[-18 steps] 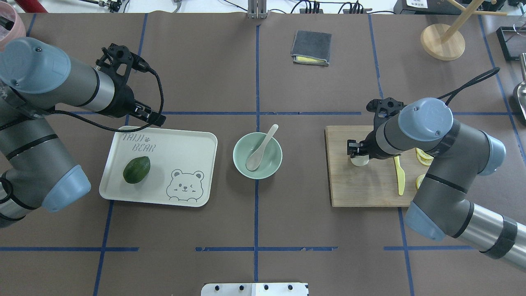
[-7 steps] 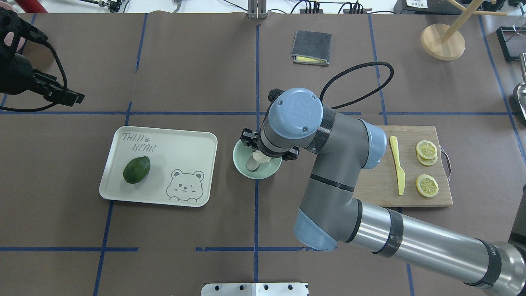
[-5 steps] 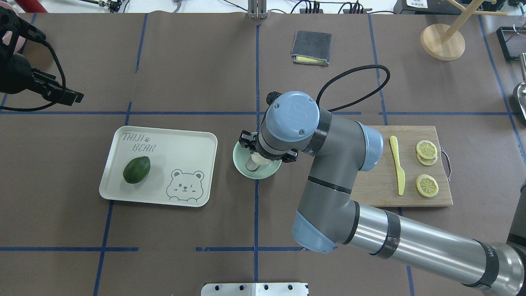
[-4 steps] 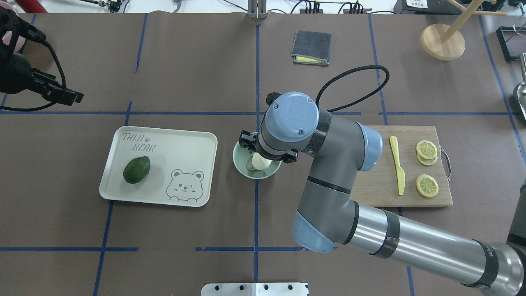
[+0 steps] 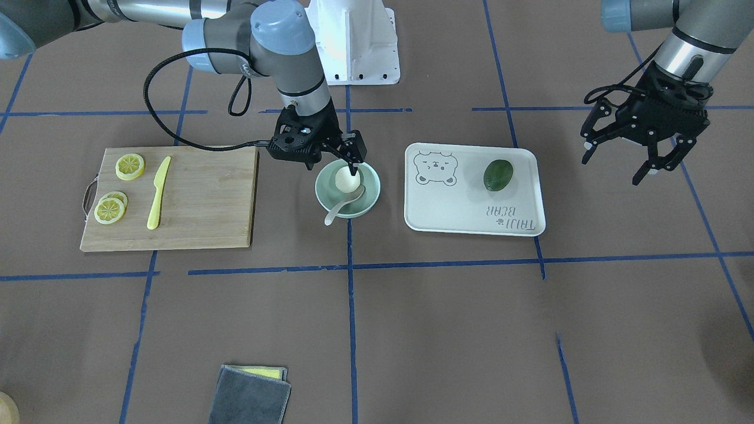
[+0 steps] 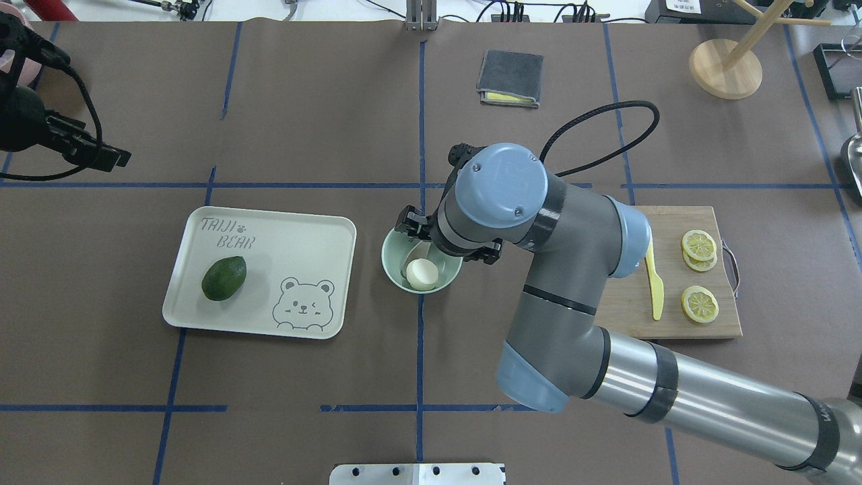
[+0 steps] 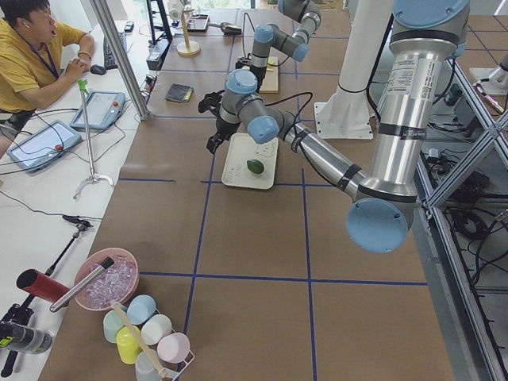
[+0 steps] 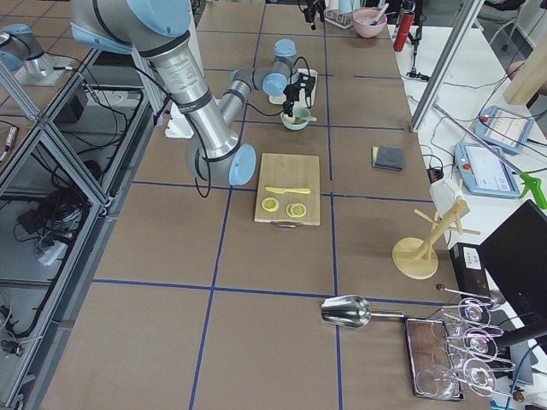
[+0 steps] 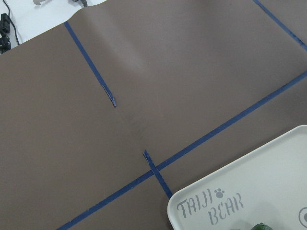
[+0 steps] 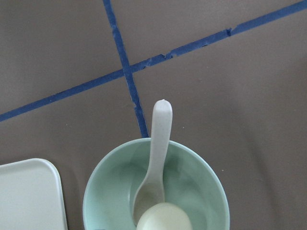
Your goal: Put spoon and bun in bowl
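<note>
The pale mint-green bowl (image 6: 390, 259) stands at the table's middle. The white bun (image 6: 422, 274) lies inside it, free of the fingers. The cream spoon (image 5: 340, 207) rests with its scoop in the bowl and its handle over the far rim. In the right wrist view, spoon (image 10: 160, 143), bun (image 10: 164, 218) and bowl (image 10: 211, 191) show from above. My right gripper (image 5: 331, 166) is open and empty, just above the bowl. My left gripper (image 5: 612, 169) is open and empty, raised over bare table to the left of the tray.
A white bear tray (image 6: 303, 236) holding a dark green avocado (image 6: 224, 277) lies left of the bowl. A wooden cutting board (image 5: 206, 194) with a yellow knife (image 5: 158, 191) and lemon slices (image 5: 112, 209) lies to its right. A grey cloth (image 6: 510, 77) and a wooden stand (image 6: 725, 67) are farther back.
My right arm carried the bun from the cutting board to the bowl, let it go and lifted slightly. My left arm drew back to the left, away from the tray.
</note>
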You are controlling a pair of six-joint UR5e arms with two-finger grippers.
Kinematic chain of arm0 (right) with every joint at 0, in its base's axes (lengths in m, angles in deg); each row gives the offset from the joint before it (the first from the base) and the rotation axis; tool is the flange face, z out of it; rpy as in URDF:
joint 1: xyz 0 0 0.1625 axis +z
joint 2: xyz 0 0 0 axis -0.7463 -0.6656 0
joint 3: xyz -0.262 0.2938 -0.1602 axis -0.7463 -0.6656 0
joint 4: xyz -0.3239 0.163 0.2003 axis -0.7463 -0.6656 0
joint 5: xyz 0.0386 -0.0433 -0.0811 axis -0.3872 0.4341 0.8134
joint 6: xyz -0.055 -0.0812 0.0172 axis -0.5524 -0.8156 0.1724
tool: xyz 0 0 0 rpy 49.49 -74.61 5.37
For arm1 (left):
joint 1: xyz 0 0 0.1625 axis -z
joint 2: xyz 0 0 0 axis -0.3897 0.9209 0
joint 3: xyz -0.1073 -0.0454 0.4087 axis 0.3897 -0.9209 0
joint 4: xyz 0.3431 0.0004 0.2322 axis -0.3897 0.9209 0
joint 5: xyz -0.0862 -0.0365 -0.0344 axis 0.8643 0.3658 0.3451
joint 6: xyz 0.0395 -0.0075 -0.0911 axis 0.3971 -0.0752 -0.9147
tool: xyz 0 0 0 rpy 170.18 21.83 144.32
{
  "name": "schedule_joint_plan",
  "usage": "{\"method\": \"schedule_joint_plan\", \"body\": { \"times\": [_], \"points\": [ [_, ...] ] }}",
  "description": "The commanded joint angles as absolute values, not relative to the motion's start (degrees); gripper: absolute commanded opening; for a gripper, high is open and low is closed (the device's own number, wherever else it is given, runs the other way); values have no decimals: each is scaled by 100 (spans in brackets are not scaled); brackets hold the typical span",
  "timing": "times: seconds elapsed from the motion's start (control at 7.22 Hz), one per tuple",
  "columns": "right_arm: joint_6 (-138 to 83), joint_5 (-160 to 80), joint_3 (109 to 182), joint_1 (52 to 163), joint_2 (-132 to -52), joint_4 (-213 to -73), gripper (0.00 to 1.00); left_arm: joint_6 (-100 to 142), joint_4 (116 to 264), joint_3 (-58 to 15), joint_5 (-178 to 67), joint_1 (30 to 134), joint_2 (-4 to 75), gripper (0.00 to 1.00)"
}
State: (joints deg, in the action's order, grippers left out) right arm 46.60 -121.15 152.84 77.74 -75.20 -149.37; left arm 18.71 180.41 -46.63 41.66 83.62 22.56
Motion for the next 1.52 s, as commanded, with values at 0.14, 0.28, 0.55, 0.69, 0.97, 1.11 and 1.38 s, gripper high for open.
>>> {"method": "schedule_joint_plan", "body": {
  "times": [0.14,0.28,0.55,0.69,0.97,1.11,1.38],
  "points": [
    [2850,-13205,16507,9215,-9346,-14916,100,4288,18015,-3959,5357,10257,1715,88],
    [1822,-13811,16657,9988,-9943,-14916,100,4820,17998,-3563,5790,10970,1662,100],
    [-891,-15068,16799,11779,-11191,-14977,100,4860,17350,-3454,5742,11616,1635,100],
    [-2270,-15283,16773,12476,-11841,-14986,100,4869,17165,-3419,5742,12063,1609,100],
    [-4279,-15285,16319,13262,-12190,-15448,100,4833,17145,-3349,5698,12076,1260,100],
    [-4827,-15268,16255,13448,-12138,-15704,100,4799,17075,-3244,5733,12050,1240,100],
    [-4877,-15067,16071,13599,-11989,-15856,100,4598,16482,-3058,5768,12015,1283,100]
  ]
}}
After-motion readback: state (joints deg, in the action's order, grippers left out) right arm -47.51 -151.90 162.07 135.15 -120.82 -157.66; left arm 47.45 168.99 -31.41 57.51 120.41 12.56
